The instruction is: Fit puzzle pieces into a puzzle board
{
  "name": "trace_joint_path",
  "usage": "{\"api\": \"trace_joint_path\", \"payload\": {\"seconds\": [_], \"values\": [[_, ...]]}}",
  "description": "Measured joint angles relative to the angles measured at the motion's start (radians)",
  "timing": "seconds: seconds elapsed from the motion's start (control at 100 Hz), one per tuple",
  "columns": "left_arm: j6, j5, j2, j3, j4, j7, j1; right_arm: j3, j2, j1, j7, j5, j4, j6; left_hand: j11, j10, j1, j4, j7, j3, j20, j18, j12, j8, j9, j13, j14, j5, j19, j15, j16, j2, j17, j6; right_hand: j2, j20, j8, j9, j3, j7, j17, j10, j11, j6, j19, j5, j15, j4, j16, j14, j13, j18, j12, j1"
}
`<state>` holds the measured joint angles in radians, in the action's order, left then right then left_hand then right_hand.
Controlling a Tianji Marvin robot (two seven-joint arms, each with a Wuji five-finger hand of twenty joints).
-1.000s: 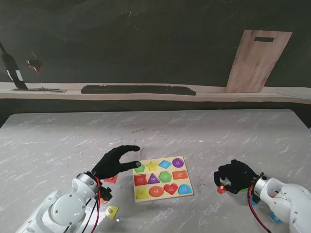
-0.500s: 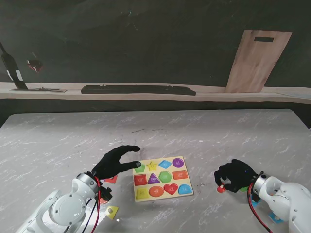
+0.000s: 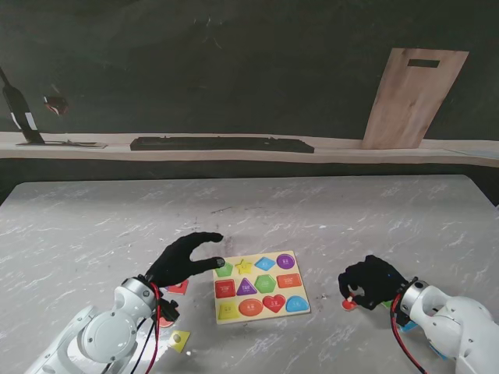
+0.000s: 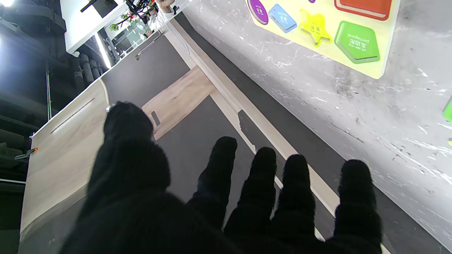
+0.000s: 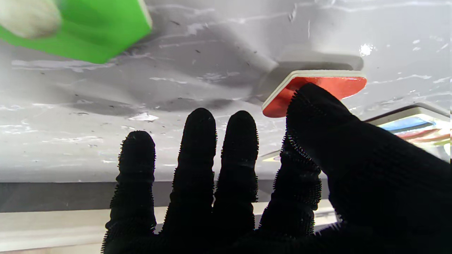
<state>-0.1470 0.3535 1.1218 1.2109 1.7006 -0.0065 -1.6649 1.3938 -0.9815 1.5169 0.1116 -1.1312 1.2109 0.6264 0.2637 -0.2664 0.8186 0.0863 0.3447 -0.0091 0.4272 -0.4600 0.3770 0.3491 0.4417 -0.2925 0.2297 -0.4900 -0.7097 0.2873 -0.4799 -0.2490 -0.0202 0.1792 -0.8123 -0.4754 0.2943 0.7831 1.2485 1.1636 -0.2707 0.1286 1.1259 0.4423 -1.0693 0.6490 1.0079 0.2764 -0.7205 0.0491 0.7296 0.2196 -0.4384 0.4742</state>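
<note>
The right wrist view shows the right robot hand with four fingers spread and straight, and the thumb laid on the edge of a red piece held against the index finger, just off the table. The piece is pinched between thumb and index finger, so I judge this hand to be holding it. A green piece lies loose on the table just beyond, apart from the red one.

In the stand view the right robot hand sits to the right of the board, well apart from it, with the red piece at its thumb side. The left robot hand hovers open, fingers apart, its fingertips near the board's far left corner and holding nothing.

The board lies flat on the table between the two robot hands, its long axis running left to right, slightly turned so the right end sits farther from me. All twelve slots appear to show coloured shapes; whether each is a seated piece or a printed recess I cannot tell. Pieces remain off the board: the red and green ones on the right, a yellow piece and a reddish one on the left. So the task looks partly done, with several pieces left.

The red piece's long axis lies roughly toward the board.
</note>
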Motion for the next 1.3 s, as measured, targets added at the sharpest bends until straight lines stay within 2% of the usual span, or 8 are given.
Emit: {"api": "trace_joint_path", "payload": {"seconds": [0.04,0.07,0.19,0.32,0.56,0.73,1.04,1.3], "values": [[0.0,0.0,0.0,0.002,0.001,0.0,-0.001,-0.003,-0.002,0.0,0.0,0.005,0.003,-0.005,0.0,0.0,0.0,0.0,0.0,0.0,0.0,0.0,0.0,0.0,0.0,0.0,0.0,0.0,0.0,0.0,0.0,0.0,0.0,0.0,-0.009,-0.004,0.0,0.0,0.011,0.006,0.0,-0.001,0.013,-0.006,-0.003,0.0,0.022,-0.002,-0.014,-0.001,0.001,0.0,-0.009,0.0],[0.0,0.0,0.0,0.003,0.001,0.001,-0.002,-0.004,-0.004,0.0,0.0,0.011,0.005,-0.009,0.0,0.0,0.0,0.0,0.0,0.0,0.0,0.0,0.0,0.0,0.0,0.0,0.0,0.0,0.0,0.0,0.0,0.0,0.0,0.0,-0.011,-0.005,0.0,0.008,0.012,0.012,0.0,-0.001,0.025,-0.016,-0.01,0.001,0.041,-0.023,-0.024,-0.003,0.002,0.0,-0.014,0.0],[0.0,0.0,0.0,0.005,0.002,0.004,-0.005,-0.009,-0.012,0.005,0.0,0.047,0.021,-0.031,0.0,0.0,0.0,0.0,0.0,0.0,0.0,0.0,0.0,0.0,0.0,0.0,0.0,0.0,0.002,0.0,0.0,0.0,0.0,0.0,-0.036,-0.048,0.001,0.044,0.045,0.023,-0.016,-0.014,0.072,-0.044,-0.06,0.012,0.124,-0.052,-0.076,-0.01,0.025,0.001,-0.05,-0.001],[0.001,0.001,0.001,0.007,0.006,0.008,-0.008,-0.014,-0.021,0.016,-0.009,0.08,0.047,-0.061,0.0,0.0,0.0,0.0,0.0,0.0,0.001,0.0,0.0,0.0,0.0,0.0,0.0,0.0,0.007,0.0,0.0,0.001,0.0,0.0,-0.049,-0.122,0.001,0.069,0.061,0.028,-0.059,-0.035,0.1,-0.071,-0.142,0.022,0.186,-0.054,-0.114,-0.023,0.069,0.001,-0.081,-0.001],[0.001,0.001,0.001,0.013,0.01,0.009,-0.012,-0.036,-0.038,0.043,-0.061,0.183,0.113,-0.171,0.0,0.0,0.0,0.0,0.0,0.0,0.001,0.0,0.0,0.0,0.0,0.0,0.0,0.0,0.007,0.0,0.0,0.004,0.0,0.0,-0.047,-0.2,0.003,0.065,0.062,0.038,-0.087,-0.063,0.112,-0.143,-0.215,0.022,0.226,-0.085,-0.139,-0.044,0.083,0.025,-0.094,-0.002],[0.001,0.002,0.001,0.015,0.011,0.01,-0.014,-0.067,-0.048,0.059,-0.078,0.243,0.153,-0.229,0.0,0.0,0.014,0.0,0.0,0.001,0.003,0.0,0.0,0.0,0.0,0.0,0.0,0.0,0.008,0.0,0.0,0.01,0.0,0.0,-0.042,-0.219,0.003,0.065,0.062,0.038,-0.088,-0.083,0.113,-0.168,-0.225,0.022,0.229,-0.09,-0.141,-0.055,0.084,0.038,-0.094,-0.003],[-0.006,0.0,0.002,0.025,0.016,0.012,-0.021,-0.148,-0.063,0.06,-0.08,0.294,0.206,-0.337,0.0,0.0,0.025,0.0,0.0,0.001,0.009,0.0,0.0,0.0,0.0,0.0,0.0,-0.011,0.009,0.0,0.0,0.011,0.0,0.0,-0.022,-0.231,0.004,0.065,0.044,0.039,-0.088,-0.102,0.115,-0.207,-0.241,0.022,0.242,-0.095,-0.141,-0.075,0.084,0.052,-0.094,-0.002],[-0.019,0.003,0.003,0.031,0.019,0.028,-0.028,-0.218,-0.072,0.029,-0.098,0.329,0.207,-0.374,0.0,0.0,0.025,0.0,0.0,0.001,0.011,0.0,0.0,0.0,0.0,0.0,0.0,-0.011,0.009,0.0,0.0,0.011,0.0,0.0,-0.011,-0.236,0.004,0.064,0.03,0.039,-0.084,-0.111,0.124,-0.222,-0.25,0.022,0.253,-0.096,-0.141,-0.084,0.084,0.063,-0.094,-0.002]]}}
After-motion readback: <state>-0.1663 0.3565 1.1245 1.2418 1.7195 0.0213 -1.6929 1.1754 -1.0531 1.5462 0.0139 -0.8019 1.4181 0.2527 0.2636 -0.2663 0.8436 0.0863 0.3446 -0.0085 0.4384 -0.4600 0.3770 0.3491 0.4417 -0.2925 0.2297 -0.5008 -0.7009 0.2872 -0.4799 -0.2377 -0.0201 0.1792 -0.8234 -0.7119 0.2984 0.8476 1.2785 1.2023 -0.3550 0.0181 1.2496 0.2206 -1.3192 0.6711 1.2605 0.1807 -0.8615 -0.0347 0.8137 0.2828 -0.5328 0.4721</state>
